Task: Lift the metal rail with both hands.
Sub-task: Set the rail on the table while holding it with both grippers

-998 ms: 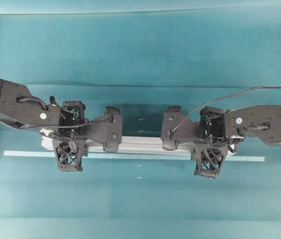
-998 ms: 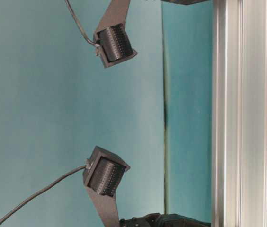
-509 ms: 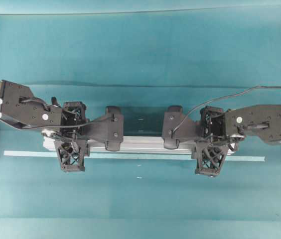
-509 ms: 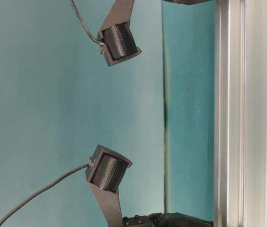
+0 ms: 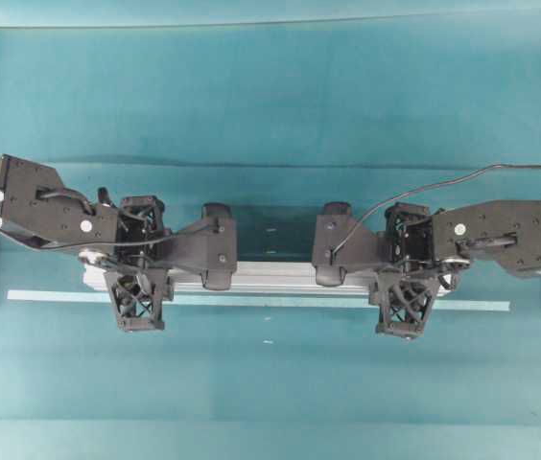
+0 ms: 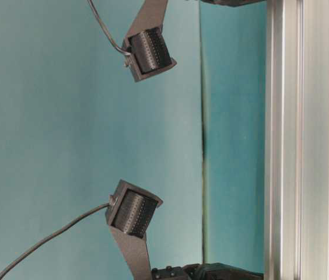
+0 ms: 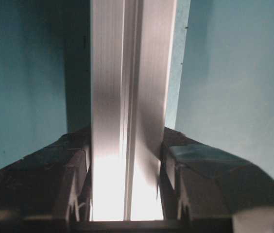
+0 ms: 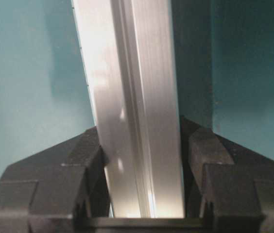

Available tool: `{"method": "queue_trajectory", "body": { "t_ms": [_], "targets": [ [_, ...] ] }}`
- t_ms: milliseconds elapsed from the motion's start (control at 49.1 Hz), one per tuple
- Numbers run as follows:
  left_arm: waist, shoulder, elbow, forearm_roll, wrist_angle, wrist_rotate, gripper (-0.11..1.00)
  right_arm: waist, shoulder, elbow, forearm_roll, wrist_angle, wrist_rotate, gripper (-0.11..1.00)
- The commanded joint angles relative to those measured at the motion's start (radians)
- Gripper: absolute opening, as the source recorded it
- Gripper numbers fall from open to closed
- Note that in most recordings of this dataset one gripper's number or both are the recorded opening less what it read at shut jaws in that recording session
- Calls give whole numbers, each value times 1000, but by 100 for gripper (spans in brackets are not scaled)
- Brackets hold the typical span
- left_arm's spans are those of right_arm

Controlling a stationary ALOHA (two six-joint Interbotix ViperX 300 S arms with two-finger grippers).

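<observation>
Pale tape strip (image 5: 251, 301) nearest on teal table (image 5: 270, 96), metal rail (image 5: 280, 278) just beyond, 9-to-3 o'clock (lengthwise grooves), left gripper (image 5: 136, 261) clamped on its 9 o'clock end, right gripper (image 5: 407, 270) clamped near 3 o'clock.

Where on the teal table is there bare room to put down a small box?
Free: the wide teal table beyond the metal rail, and the strip nearer than the pale tape strip. Crowded: the middle band, where the left gripper and right gripper hold the rail.
</observation>
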Motion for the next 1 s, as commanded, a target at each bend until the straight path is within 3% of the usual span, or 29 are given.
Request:
{"method": "queue_trajectory", "body": {
  "t_ms": [0,693,978],
  "targets": [
    [-18,-8,-20,-5,-9,-14,28,-9,-3,-9,5,-9,8,38],
    [-18,-8,-20,-3,-3,-14,28,6,0,-6,11,-17,12,38],
    [-18,-12,-2,-3,-54,-5,28,5,11,3,9,-28,15,38]
  ]
}}
